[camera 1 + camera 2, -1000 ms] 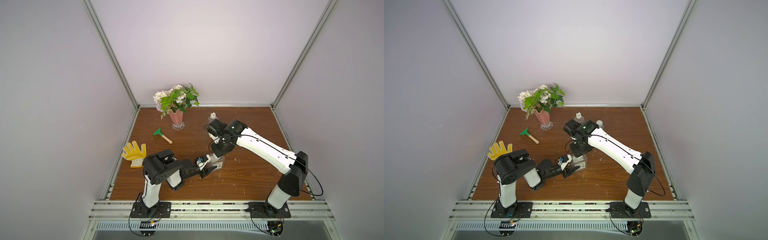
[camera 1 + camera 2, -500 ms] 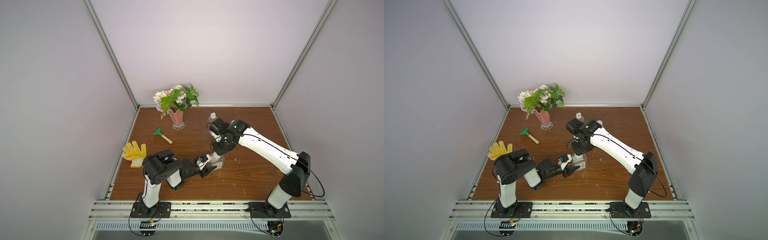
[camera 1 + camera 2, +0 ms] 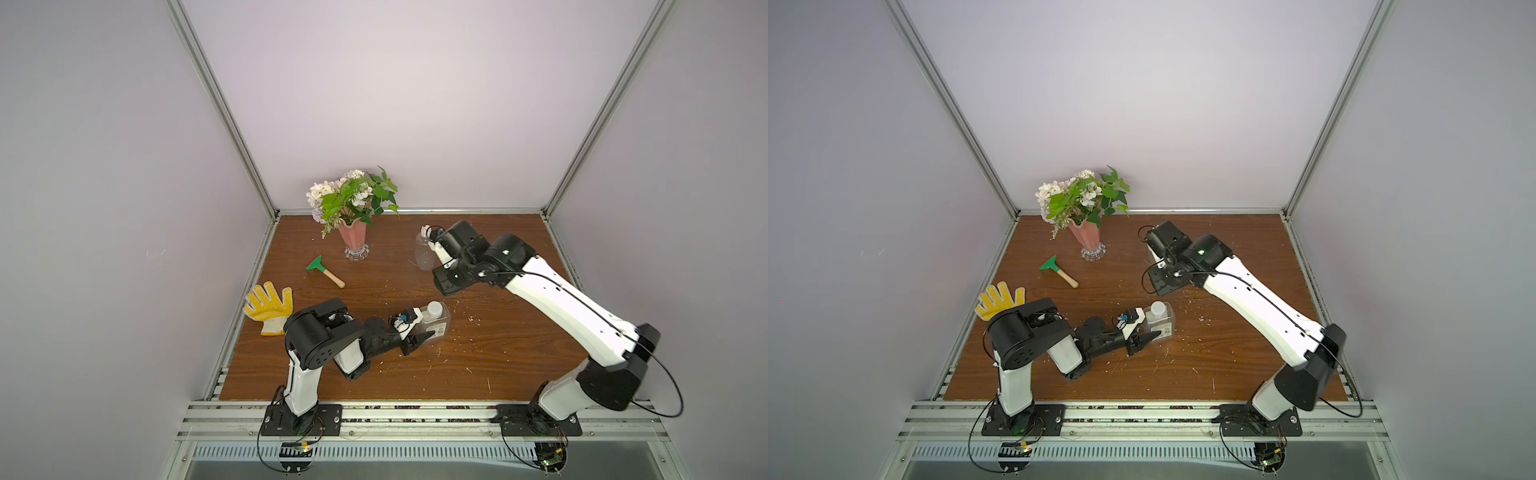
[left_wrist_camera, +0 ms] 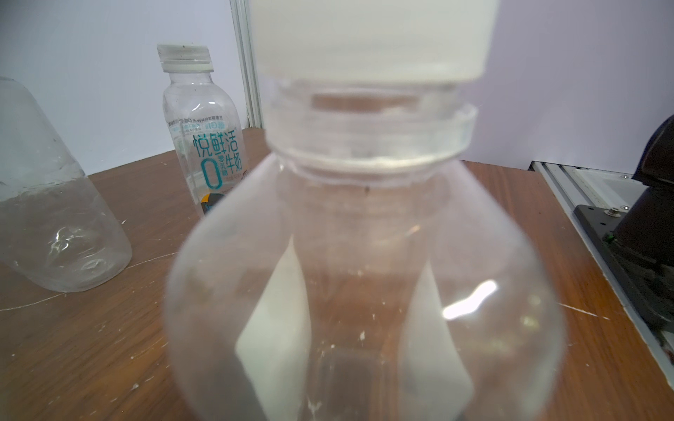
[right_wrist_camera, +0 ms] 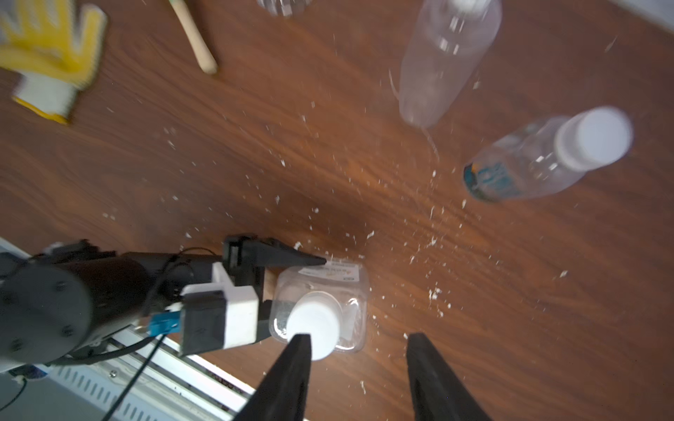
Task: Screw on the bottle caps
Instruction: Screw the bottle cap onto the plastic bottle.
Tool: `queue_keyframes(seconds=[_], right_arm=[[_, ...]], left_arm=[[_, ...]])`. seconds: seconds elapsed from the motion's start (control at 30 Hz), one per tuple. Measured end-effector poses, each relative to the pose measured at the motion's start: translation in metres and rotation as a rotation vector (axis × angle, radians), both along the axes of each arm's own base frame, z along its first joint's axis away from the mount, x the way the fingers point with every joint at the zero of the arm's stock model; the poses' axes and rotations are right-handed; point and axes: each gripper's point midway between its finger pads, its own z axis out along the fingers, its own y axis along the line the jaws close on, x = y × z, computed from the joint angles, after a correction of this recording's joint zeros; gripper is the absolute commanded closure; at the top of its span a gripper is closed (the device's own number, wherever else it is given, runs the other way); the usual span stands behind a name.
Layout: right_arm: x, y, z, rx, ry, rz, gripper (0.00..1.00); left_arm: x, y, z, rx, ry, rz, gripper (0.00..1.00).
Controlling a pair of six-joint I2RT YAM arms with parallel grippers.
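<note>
Item, square bottle (image 3: 436, 326): we find it upright on the wooden table (image 3: 519, 357), near the front middle, with a white label on its side. Its round white cap (image 3: 434, 308) sits on the neck; we cannot tell how far down it is screwed.

Item, left gripper (image 5: 295, 291): clamped on the square bottle's body from the side, one finger (image 5: 288, 257) laid along the labelled face.

Item, right gripper (image 5: 359, 337): jaws apart, nothing between them. In both top views we place it further back, well apart from the square bottle and just beside the rounded bottle (image 3: 424, 255).

Item, rounded bottle: clear, plain, upright, with a small white top (image 3: 426, 230) at its neck.

Item, slim bottle (image 4: 204, 145): upright, blue printed lettering, white ribbed cap (image 4: 185, 56) on. We see it only in the wrist views.

Also entered by us: pink vase of flowers (image 3: 353, 237) at the back, green hand tool (image 3: 324, 271) with a wooden handle, yellow glove (image 3: 269, 305) at the table's left edge, white flecks (image 3: 471, 330) scattered over the wood
</note>
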Motion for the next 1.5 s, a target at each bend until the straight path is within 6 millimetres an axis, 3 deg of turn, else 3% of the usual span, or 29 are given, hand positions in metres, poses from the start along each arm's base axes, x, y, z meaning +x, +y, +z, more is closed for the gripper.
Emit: queue_keyframes(seconds=[0.1, 0.2, 0.27, 0.37, 0.43, 0.57, 0.7, 0.87, 1.1, 1.33, 1.5], right_arm=[[-0.001, -0.025, 0.048, 0.117, -0.17, 0.001, 0.41], [-0.005, -0.053, 0.075, 0.192, -0.313, -0.004, 0.36], [-0.007, -0.066, 0.082, 0.214, -0.384, -0.001, 0.27], [-0.015, -0.067, 0.081, 0.244, -0.458, 0.073, 0.05], [-0.023, -0.061, 0.077, 0.259, -0.489, 0.15, 0.01], [-0.046, -0.043, 0.073, 0.321, -0.525, 0.336, 0.01], [-0.08, -0.02, 0.082, 0.405, -0.58, 0.587, 0.02], [-0.108, 0.001, 0.082, 0.457, -0.619, 0.848, 0.11], [-0.108, 0.023, 0.057, 0.455, -0.575, 1.017, 0.22], [-0.11, 0.028, 0.035, 0.469, -0.552, 1.053, 0.3], [-0.109, 0.03, 0.032, 0.48, -0.543, 1.06, 0.36]], left_arm=[[0.0, -0.001, 0.006, -0.002, 0.002, -0.004, 0.5], [-0.001, -0.001, 0.017, -0.009, -0.005, -0.009, 0.5], [-0.002, -0.001, 0.029, -0.019, -0.015, -0.014, 0.5], [-0.006, 0.001, 0.046, -0.023, -0.03, -0.025, 0.5], [-0.009, 0.002, 0.056, -0.018, -0.038, -0.035, 0.5], [-0.017, 0.005, 0.074, 0.009, -0.049, -0.063, 0.5], [-0.022, 0.003, 0.091, 0.045, -0.054, -0.102, 0.51], [-0.035, 0.006, 0.093, 0.081, -0.039, -0.154, 0.51], [-0.048, 0.01, 0.099, 0.083, -0.027, -0.202, 0.52], [-0.053, 0.011, 0.111, 0.054, -0.049, -0.223, 0.53], [-0.056, 0.011, 0.113, 0.048, -0.054, -0.23, 0.53]])
